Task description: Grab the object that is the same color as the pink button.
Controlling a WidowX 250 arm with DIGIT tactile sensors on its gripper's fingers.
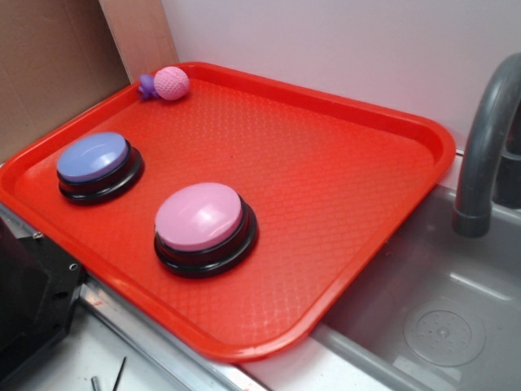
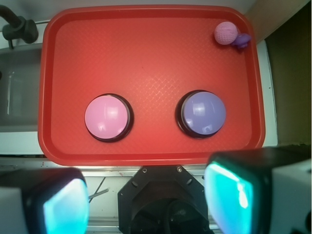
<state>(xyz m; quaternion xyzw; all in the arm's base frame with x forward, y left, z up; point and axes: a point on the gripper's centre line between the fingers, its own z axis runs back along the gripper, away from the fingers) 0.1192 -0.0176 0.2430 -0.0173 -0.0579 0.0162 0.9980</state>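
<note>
A small pink knitted ball (image 1: 172,82) (image 2: 226,32) lies in the far left corner of the red tray (image 1: 342,163) (image 2: 146,53), touching a tiny purple lumpy piece (image 1: 146,85) (image 2: 241,40). The pink button (image 1: 201,218) (image 2: 107,117), a glossy pink dome on a black base, stands near the tray's front edge. My gripper (image 2: 148,202) shows only in the wrist view: it hangs high above the robot's base, outside the tray's near edge, open, with nothing between its teal pads (image 2: 229,197).
A blue-lavender dome button (image 1: 96,161) (image 2: 203,113) stands on the tray beside the pink one. A grey sink (image 1: 440,309) with a grey faucet (image 1: 485,147) lies to the right of the tray. Cardboard (image 1: 49,65) stands at the back left. The robot's black base (image 2: 161,200) sits at the tray's near edge.
</note>
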